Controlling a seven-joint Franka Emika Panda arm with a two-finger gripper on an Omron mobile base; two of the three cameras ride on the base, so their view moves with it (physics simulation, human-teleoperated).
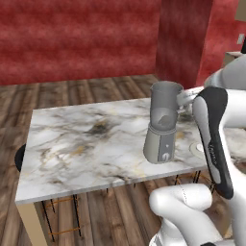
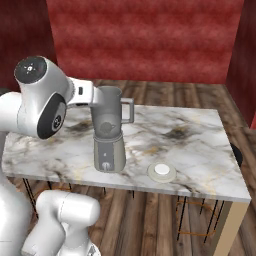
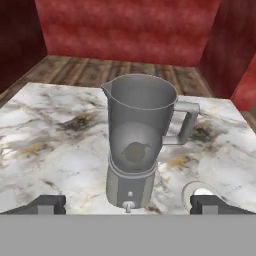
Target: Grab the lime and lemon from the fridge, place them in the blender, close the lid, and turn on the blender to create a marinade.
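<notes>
**Hand view: claw spread wide in front of the blender**

Hand view shows the two dark finger tips of the claw (image 3: pixel 128 205) standing far apart at the bottom of the picture, one at the left and one at the right, with nothing between them. The claw is released and it grasps no thing.

Just beyond the finger tips stands the blender (image 3: pixel 137 145), upright on the marble table (image 3: pixel 45 140). Its smoky jar is open at the top, with the spout at the left and the handle at the right in this view. At the bottom of the jar lies a small dark round shape; through the jar wall I cannot tell if it is a fruit or a part of the blender. The grey base has a small round knob at the front.

On the table near the base, at the right side in the hand view, lies the lid (image 3: pixel 196 192), flat and partly hidden behind the right finger tip. In the right base view the lid (image 2: pixel 161 171) lies apart from the blender (image 2: pixel 109 131), to its right, near the front edge of the table (image 2: pixel 200 145).

In the left base view the blender (image 1: pixel 163 122) stands close to the white arm, near the right end of the table (image 1: pixel 81 144). Around the table are a wooden floor (image 1: pixel 72 91) and red walls (image 1: pixel 77 38).
</notes>
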